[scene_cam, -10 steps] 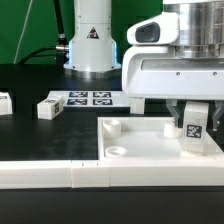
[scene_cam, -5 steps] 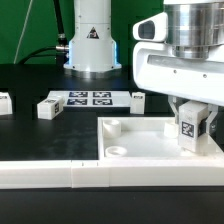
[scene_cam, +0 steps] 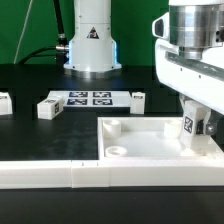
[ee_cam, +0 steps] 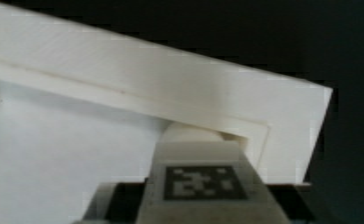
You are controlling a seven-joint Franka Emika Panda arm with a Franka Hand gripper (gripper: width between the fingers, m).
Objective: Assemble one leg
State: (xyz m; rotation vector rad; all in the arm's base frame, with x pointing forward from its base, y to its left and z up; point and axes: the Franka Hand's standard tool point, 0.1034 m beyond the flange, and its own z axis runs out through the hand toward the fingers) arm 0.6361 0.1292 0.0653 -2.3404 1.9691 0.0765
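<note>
My gripper [scene_cam: 193, 124] is shut on a leg [scene_cam: 191, 127], a small white block with a black-and-white tag. It holds the leg upright over the large white panel [scene_cam: 150, 140], near the panel's corner at the exterior view's right. In the wrist view the leg [ee_cam: 204, 170] points toward a corner of the panel [ee_cam: 90, 130], with my dark fingers [ee_cam: 126, 200] on either side. I cannot tell whether the leg's lower end touches the panel. A round corner socket [scene_cam: 117, 151] shows at the panel's near left.
Other loose legs lie on the black table: one at the far left [scene_cam: 5, 101], one [scene_cam: 49, 107] left of the marker board [scene_cam: 90, 98], one [scene_cam: 139, 97] right of it. A white rail [scene_cam: 60, 174] runs along the front. The robot base [scene_cam: 90, 45] stands behind.
My gripper has turned with the leg, keeping it at about the same place near the panel's right corner.
</note>
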